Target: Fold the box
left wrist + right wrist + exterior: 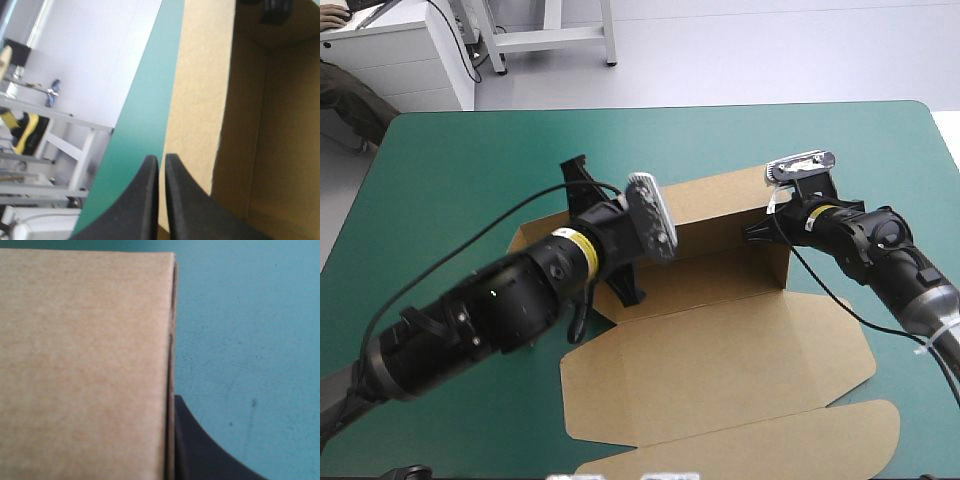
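The brown box [720,370] lies mid-table with its back wall [720,200] raised and its lid flat toward the front edge, the tuck flap [770,445] at the very front. My left gripper [625,235] is above the back wall's left part. In the left wrist view its gripper [161,161] is all but shut, the fingers empty in the air above the wall. My right gripper [772,228] holds the upright right end wall. In the right wrist view the board [85,365] hides one finger, and the other finger [200,450] presses against it.
Bare teal-green cover [450,170] surrounds the box on the left, far and right sides. The lid's tuck flap reaches almost to the table's front edge. The far edge [650,108] lies well behind the back wall.
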`<state>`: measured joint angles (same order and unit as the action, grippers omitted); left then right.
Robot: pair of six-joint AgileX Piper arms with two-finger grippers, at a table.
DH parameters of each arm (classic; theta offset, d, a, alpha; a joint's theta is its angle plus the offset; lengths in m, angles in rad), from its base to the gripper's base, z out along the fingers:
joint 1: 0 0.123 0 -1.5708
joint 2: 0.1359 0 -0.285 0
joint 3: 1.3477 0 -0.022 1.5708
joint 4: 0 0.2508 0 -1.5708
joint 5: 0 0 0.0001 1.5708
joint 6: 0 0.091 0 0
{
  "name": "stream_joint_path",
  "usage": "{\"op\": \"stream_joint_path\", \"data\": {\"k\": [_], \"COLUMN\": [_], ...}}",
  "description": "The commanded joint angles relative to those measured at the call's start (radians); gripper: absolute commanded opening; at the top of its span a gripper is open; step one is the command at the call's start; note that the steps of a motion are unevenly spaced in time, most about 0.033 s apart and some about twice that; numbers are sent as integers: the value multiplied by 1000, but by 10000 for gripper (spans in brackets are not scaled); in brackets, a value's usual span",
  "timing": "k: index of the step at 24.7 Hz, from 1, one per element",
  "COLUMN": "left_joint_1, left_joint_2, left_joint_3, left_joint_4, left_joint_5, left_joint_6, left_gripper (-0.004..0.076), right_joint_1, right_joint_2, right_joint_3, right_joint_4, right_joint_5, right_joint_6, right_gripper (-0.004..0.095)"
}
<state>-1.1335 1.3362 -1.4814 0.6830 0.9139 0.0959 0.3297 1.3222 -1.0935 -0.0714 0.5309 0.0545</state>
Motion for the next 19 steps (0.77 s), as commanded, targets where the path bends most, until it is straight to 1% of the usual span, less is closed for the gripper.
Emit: {"op": "stream_joint_path", "data": {"k": [1, 2, 6, 11, 14, 16, 19], "left_joint_1": [150, 236, 445, 704, 860, 927, 942], "left_joint_2": [-29, -29, -38, -68, -130, -209, -326], "left_joint_3": [-112, -137, -157, -155, -132, -89, 20], "left_joint_4": [-198, -274, -417, -597, -700, -728, -695], "left_joint_5": [30, 46, 73, 156, 145, 142, 140], "left_joint_6": [98, 109, 109, 130, 170, 170, 127], "left_gripper": [20, 19, 19, 19, 15, 15, 15], "right_joint_1": [-5, -5, -5, -5, -5, -5, -5], "right_joint_2": [-31, -31, -31, -31, -31, -31, -33], "right_joint_3": [-36, -36, -36, -36, -36, -36, -36], "right_joint_4": [-2, -2, 20, 23, 24, 22, 22], "right_joint_5": [-64, -64, -64, -59, -42, -32, -31], "right_joint_6": [10, 10, 10, 10, 10, 10, 10], "right_gripper": [-20, -20, -20, -20, -20, -20, -20]}}
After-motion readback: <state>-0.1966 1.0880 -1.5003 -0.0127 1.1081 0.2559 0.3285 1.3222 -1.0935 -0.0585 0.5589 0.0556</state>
